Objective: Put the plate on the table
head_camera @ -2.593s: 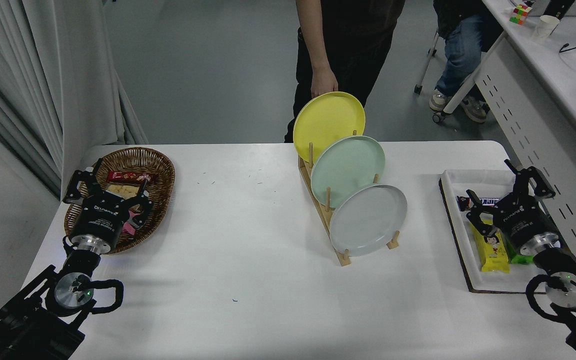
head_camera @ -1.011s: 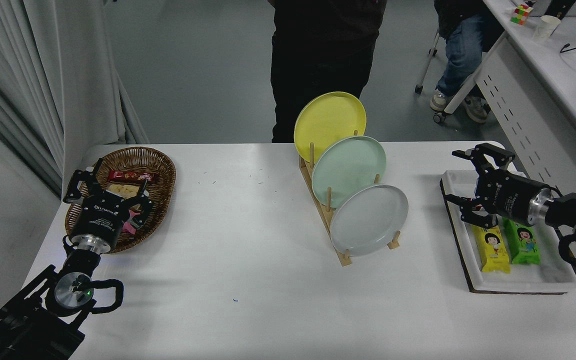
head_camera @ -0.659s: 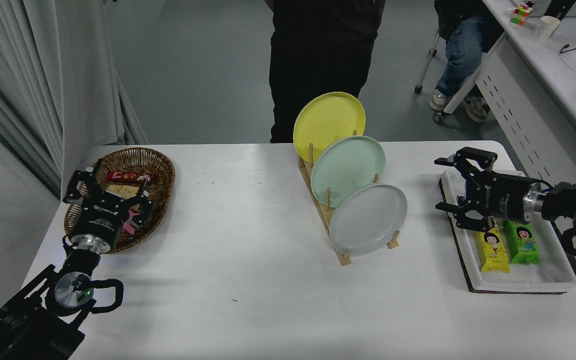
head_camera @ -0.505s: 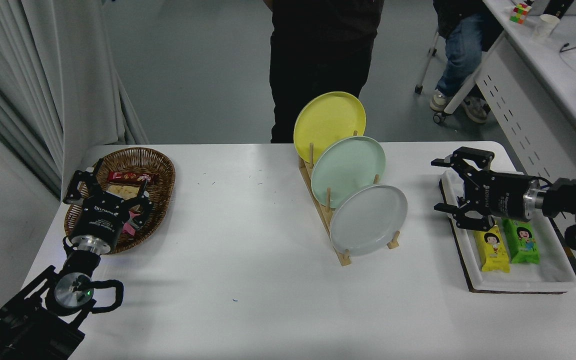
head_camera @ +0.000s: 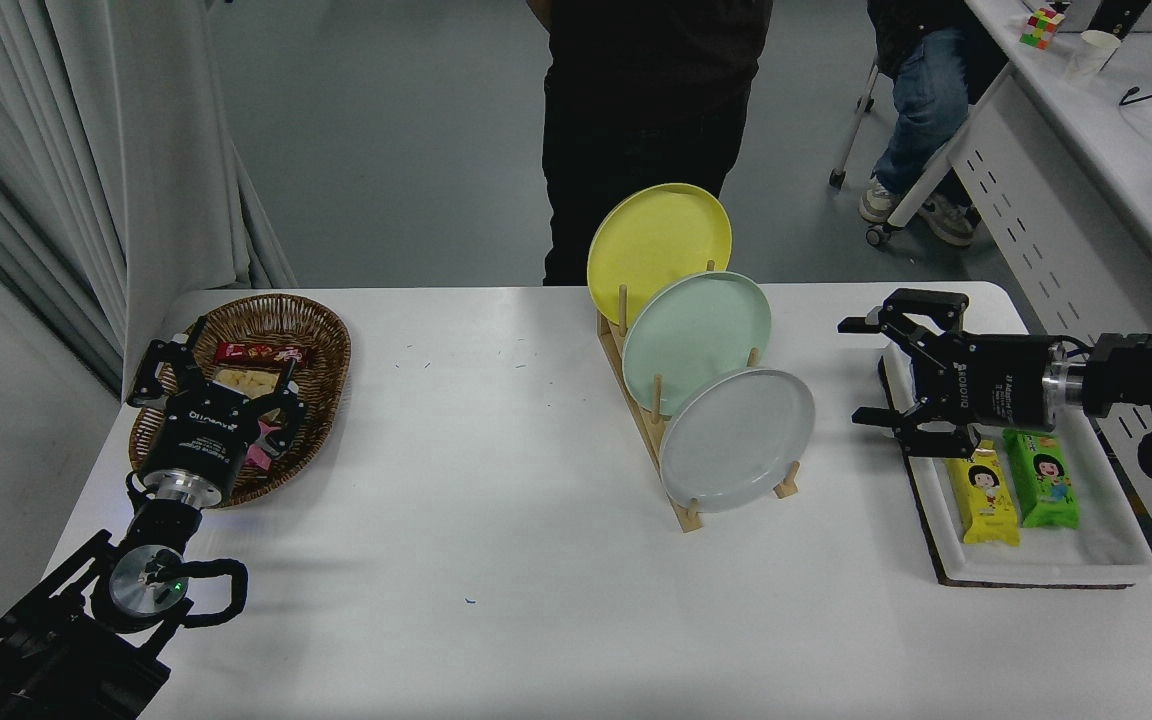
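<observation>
Jaws: the right gripper has its jaws spread wide, holding nothing, pointing sideways toward the rack.
Plate: the grey plate stands tilted in the nearest slot of the wooden rack, in front of the green plate and the yellow plate.
Gap: the gripper is near the plate's right rim, not touching.
Left gripper: parked over the basket, jaws open.
Risk: I think a push on the rim could tip the plate or slide the rack on the tabletop; a thin rim may slip out.
</observation>
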Tool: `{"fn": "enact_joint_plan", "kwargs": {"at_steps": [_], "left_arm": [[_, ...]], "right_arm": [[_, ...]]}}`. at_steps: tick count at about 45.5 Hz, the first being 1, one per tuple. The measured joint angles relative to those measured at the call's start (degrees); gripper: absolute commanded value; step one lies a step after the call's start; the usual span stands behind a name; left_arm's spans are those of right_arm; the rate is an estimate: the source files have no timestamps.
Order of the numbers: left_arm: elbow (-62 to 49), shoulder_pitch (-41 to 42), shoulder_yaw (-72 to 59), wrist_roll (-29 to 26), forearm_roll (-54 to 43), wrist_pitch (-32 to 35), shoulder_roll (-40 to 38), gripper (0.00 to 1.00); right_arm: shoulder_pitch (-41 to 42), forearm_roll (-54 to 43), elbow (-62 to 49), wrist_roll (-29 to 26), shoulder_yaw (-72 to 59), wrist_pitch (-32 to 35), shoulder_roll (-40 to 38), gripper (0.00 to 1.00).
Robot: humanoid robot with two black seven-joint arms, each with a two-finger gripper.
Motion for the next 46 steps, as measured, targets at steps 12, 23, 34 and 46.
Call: {"fn": "enact_joint_plan", "kwargs": {"at_steps": [12,23,34,46], "left_arm": [[0.0,0.0,0.0,0.0,0.0,0.0,0.0,0.98],[0.0,0.0,0.0,0.0,0.0,0.0,0.0,0.98],[0.0,0.0,0.0,0.0,0.0,0.0,0.0,0.98],[0.0,0.0,0.0,0.0,0.0,0.0,0.0,0.98]], "right_arm": [[2.7,0.8,2.5,-1.0,-2.3,-2.2,1.2,1.0],[6.0,6.2,3.8,-2.8,-5.7,-5.9,3.4,1.0],[7.3,8.2,5.9,-4.0,-6.7,-12.1,5.4,1.0],[9.5,9.1,11.5,-7.8,-6.1,-18.1,5.0,1.0]]}}
